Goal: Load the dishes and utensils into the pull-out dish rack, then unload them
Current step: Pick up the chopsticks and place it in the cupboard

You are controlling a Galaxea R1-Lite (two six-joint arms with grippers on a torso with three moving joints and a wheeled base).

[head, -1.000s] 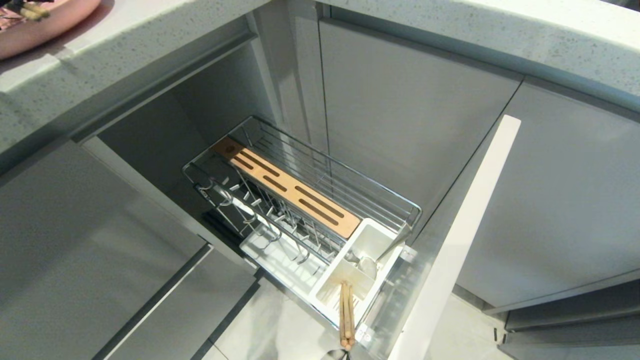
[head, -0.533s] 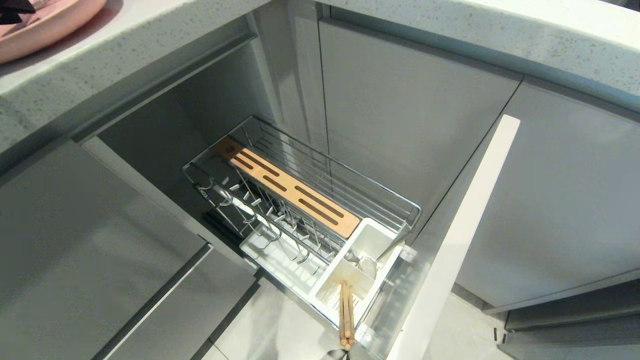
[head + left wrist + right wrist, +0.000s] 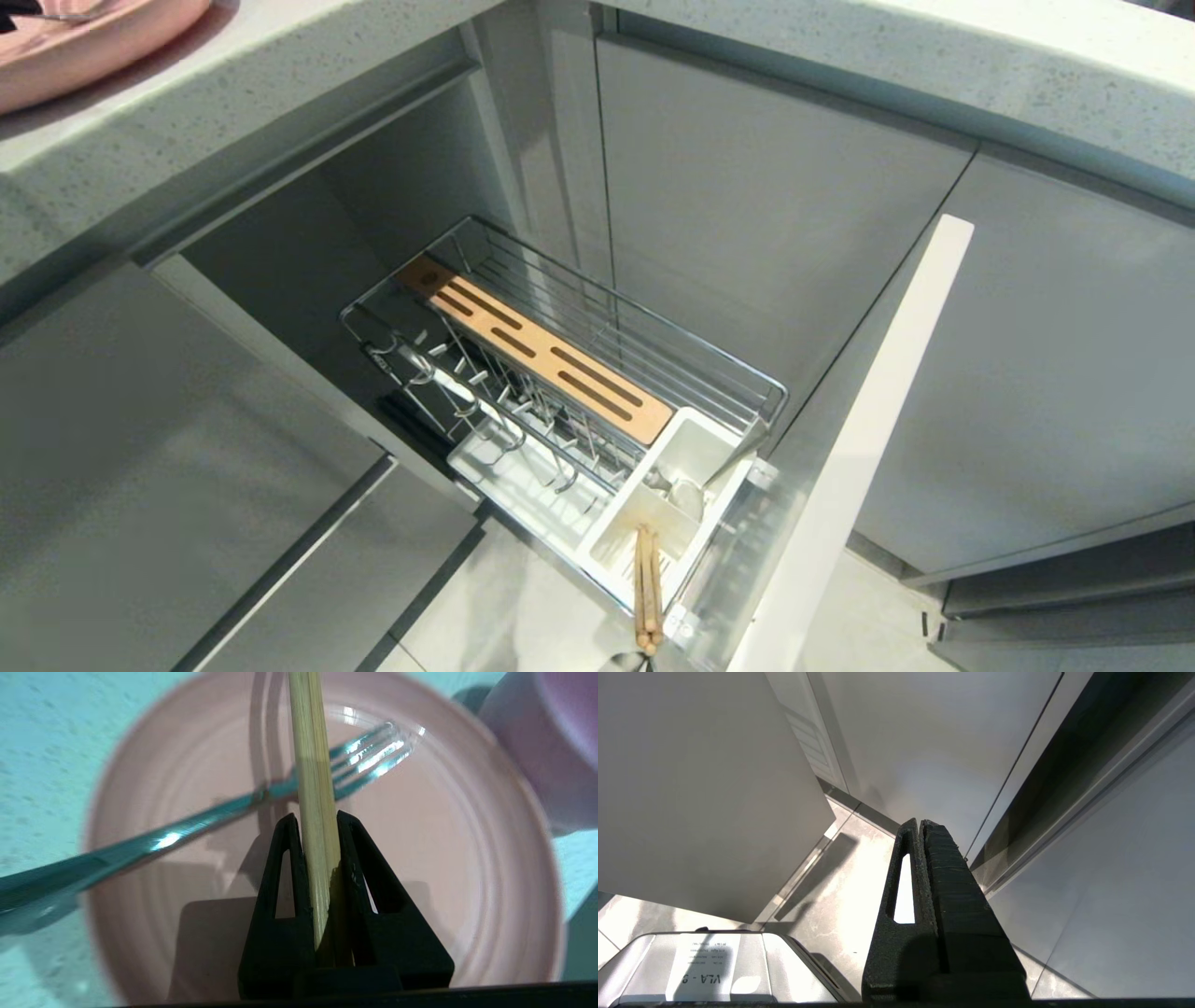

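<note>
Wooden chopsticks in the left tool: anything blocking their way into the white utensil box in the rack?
Nothing visible does. The left tool is shut on light wooden chopsticks above the round pink plate. The white plastic utensil box stands open-topped in the pulled-out chrome wire rack; one wooden pair already leans there.

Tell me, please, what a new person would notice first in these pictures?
First, the left gripper, shut on chopsticks just above the pink plate on the counter, where a fork lies across the plate. Next, the rack, pulled out of the grey cabinet below, with another pair of chopsticks standing in its white box. The right gripper hangs shut well above the floor.
</note>
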